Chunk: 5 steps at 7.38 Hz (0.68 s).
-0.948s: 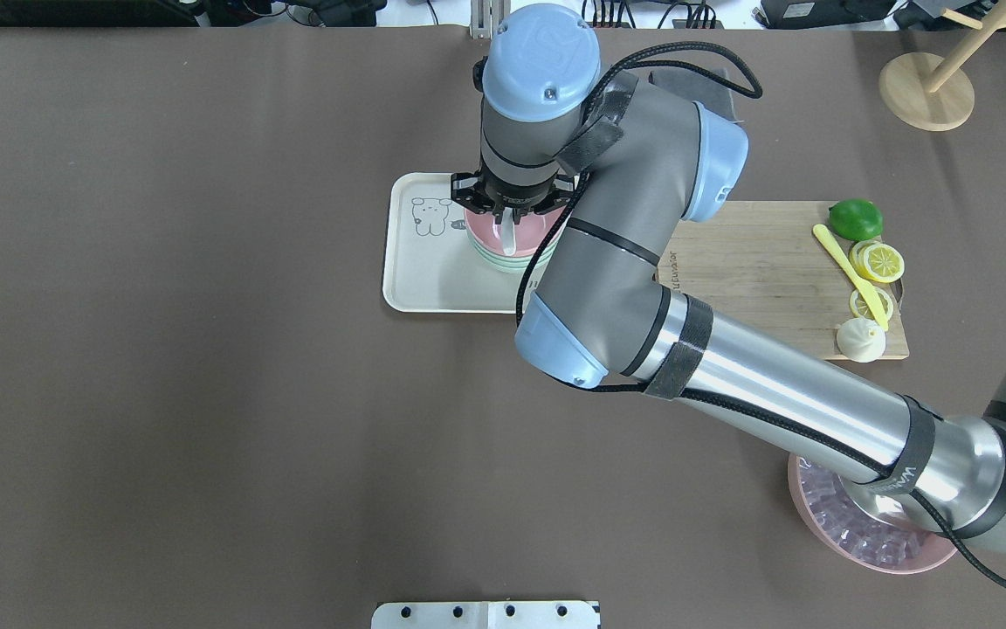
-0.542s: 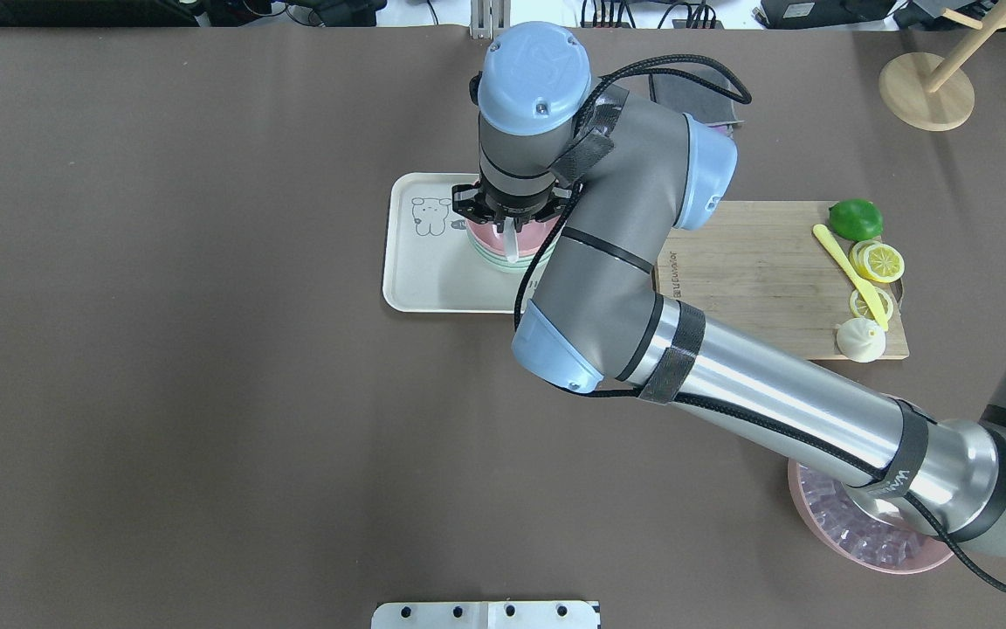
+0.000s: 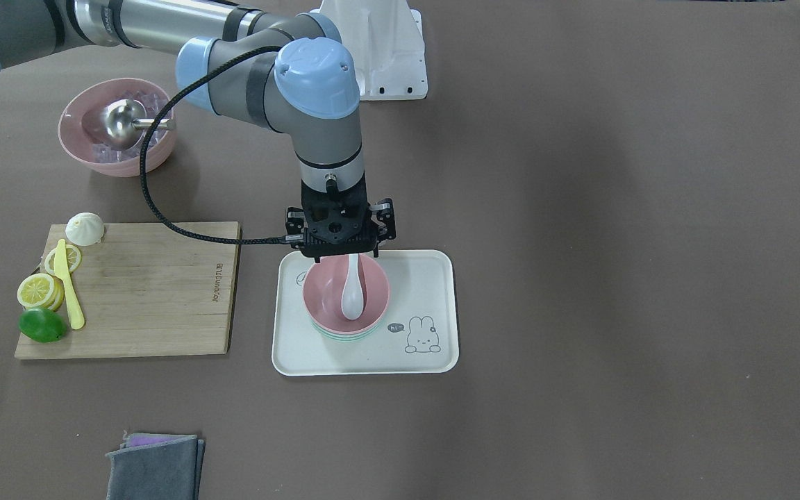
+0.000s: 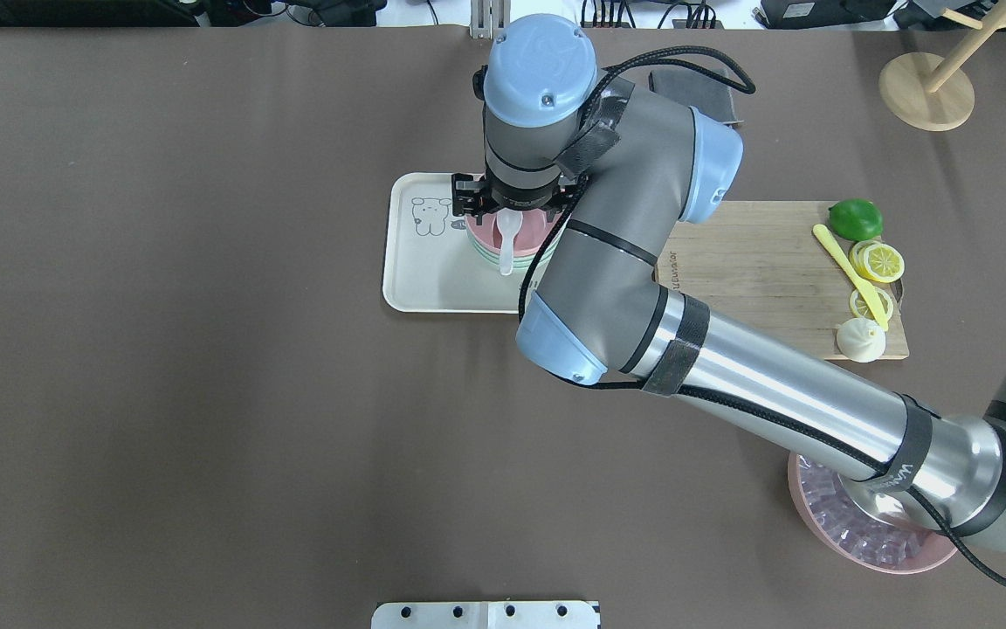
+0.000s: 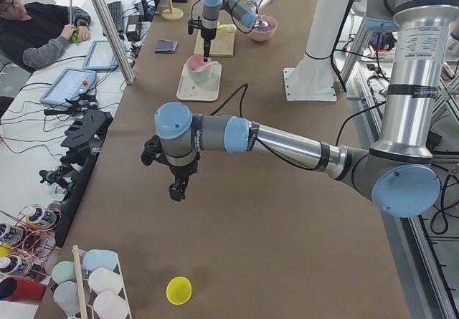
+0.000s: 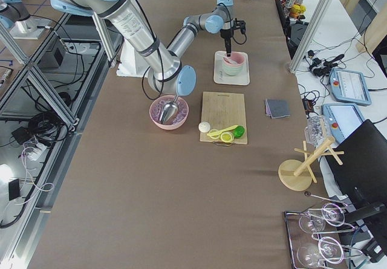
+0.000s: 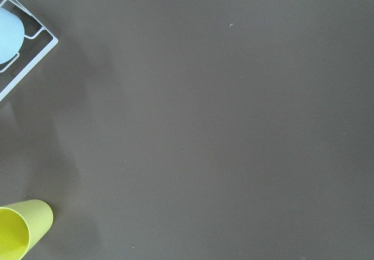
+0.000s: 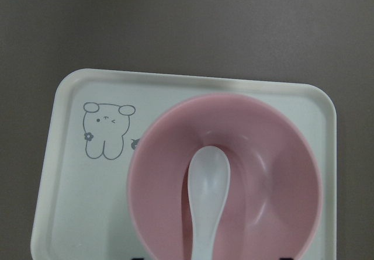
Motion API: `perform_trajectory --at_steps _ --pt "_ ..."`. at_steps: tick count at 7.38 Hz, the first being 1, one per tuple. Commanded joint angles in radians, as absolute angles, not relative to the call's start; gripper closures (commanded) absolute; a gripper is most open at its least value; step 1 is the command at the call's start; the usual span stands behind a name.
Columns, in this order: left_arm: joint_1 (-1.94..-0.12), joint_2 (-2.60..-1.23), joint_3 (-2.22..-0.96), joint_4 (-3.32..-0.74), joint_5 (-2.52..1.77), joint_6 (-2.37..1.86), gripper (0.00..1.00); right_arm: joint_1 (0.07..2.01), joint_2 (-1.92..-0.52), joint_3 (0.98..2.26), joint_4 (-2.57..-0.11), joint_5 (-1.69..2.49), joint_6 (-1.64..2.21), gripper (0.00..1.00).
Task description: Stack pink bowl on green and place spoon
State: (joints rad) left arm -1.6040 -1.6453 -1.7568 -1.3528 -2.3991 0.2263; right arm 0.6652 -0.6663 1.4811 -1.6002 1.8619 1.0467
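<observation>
Pink bowl point(image 3: 320, 292) sat nested in green bowl point(image 3: 344, 336) on white tray point(image 3: 428, 278), nr table's far edge, approx. mid-length; stacking judged done. Change vs. approx. a sec. earlier: spoon point(image 8: 205, 201) had hung upright from R gripper point(image 3: 342, 248) over the bowl. It now lay inside pink bowl, scoop on bowl floor toward far edge, handle running up to rim on robot's side. R jaws stood apart, tips well clear of handle per wrist view. Judgement: spoon released, placement effectively complete; only retreat left. Spoon: white, glossy, short-handled; appeared settled. L gripper point(image 5: 176, 188) hung over bare table nr left end; jaw state cannot be told.
</observation>
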Motion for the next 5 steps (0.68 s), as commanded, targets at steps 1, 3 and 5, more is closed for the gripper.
perform_trajectory --at_steps 1,3,5 --pt "-1.609 -1.626 -1.753 -1.351 -2.392 0.137 0.01 0.788 -0.699 1.491 -1.606 1.964 0.891 0.00" --pt "-1.609 -1.566 -1.770 -1.371 -2.298 0.144 0.01 0.938 -0.817 1.537 -1.600 2.087 0.799 0.00" --pt "-1.612 -1.525 -1.804 -1.374 -2.301 0.137 0.01 1.078 -0.999 1.600 -1.600 2.135 0.607 0.00"
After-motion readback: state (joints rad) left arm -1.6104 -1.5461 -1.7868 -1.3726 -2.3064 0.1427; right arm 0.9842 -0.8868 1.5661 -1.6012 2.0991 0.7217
